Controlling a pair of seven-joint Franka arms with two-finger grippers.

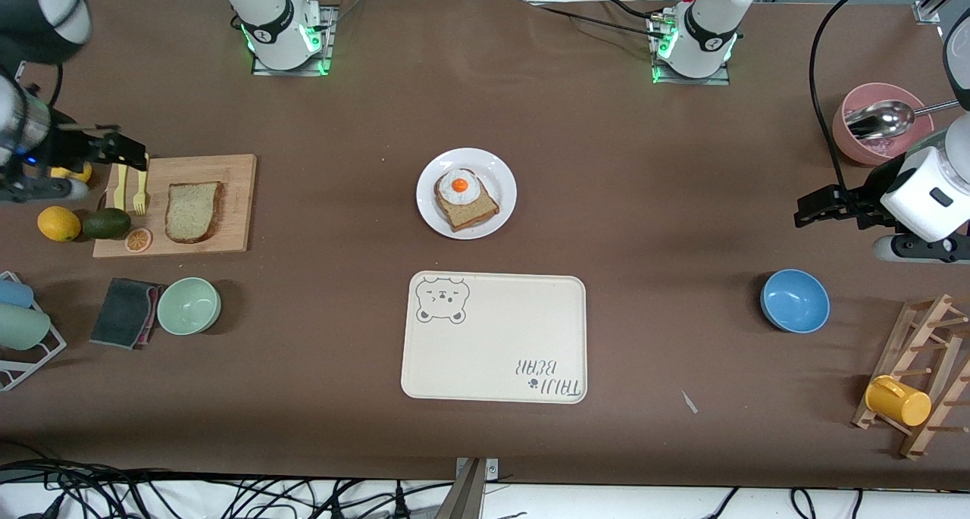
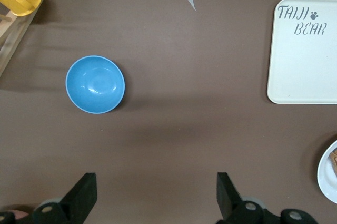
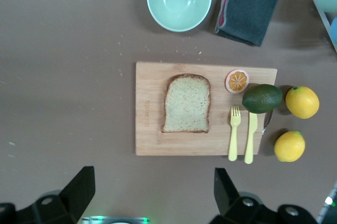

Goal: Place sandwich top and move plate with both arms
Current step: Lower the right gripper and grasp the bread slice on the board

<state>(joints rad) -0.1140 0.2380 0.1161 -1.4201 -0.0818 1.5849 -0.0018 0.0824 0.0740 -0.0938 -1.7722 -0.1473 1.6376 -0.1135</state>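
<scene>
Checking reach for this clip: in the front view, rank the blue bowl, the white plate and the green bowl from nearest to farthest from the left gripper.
The left gripper is open at the left arm's end of the table.
1. Blue bowl: nearest, same end.
2. White plate: mid-table.
3. Green bowl: farthest, at the right arm's end.

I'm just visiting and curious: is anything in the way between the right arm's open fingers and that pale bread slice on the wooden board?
Nothing visible. The sandwich top lies bare on the board; fork, knife and avocado sit beside it. The right gripper is open.
</scene>
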